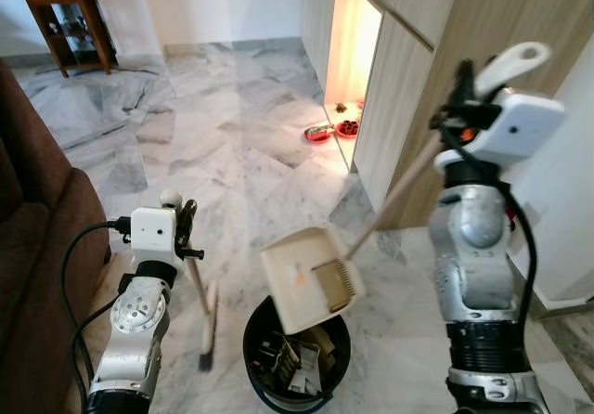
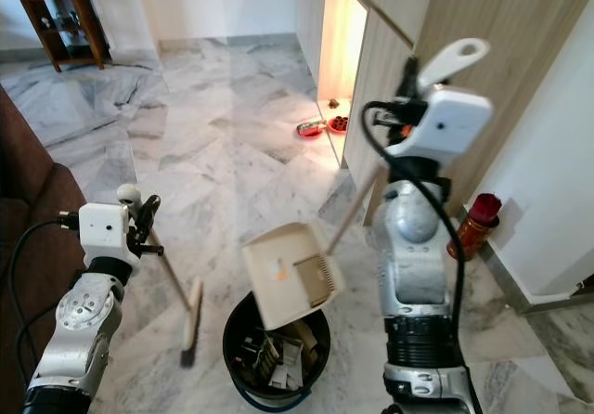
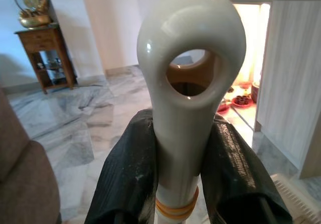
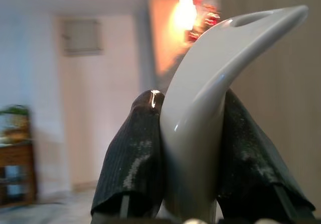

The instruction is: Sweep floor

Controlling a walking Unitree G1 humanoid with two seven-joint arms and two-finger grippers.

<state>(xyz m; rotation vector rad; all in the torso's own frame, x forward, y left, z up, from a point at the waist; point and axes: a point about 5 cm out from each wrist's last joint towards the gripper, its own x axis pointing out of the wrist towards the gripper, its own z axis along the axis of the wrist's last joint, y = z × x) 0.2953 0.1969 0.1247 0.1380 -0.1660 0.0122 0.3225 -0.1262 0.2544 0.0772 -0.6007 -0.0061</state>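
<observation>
grey-veined marble floor [image 1: 232, 135] runs past a wood-panelled wall with a lit niche; two red bowls [image 1: 332, 131] sit at the niche's foot. one black bin [image 1: 297, 354] holds scraps, perhaps paper. one dustpan [image 1: 308, 289] tilts over the bin, its handle pinched by the right gripper [image 4: 193, 153]. left of the bin, the left gripper [image 3: 180, 174] clamps one broom [image 1: 206, 326].

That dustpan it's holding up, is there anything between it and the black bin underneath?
Nothing visible stands in the way. The dustpan, held by its long handle in the right gripper, hangs tilted right over the open mouth of the black bin, which already holds litter. The broom, held by the left gripper, stands off to the bin's left.
</observation>
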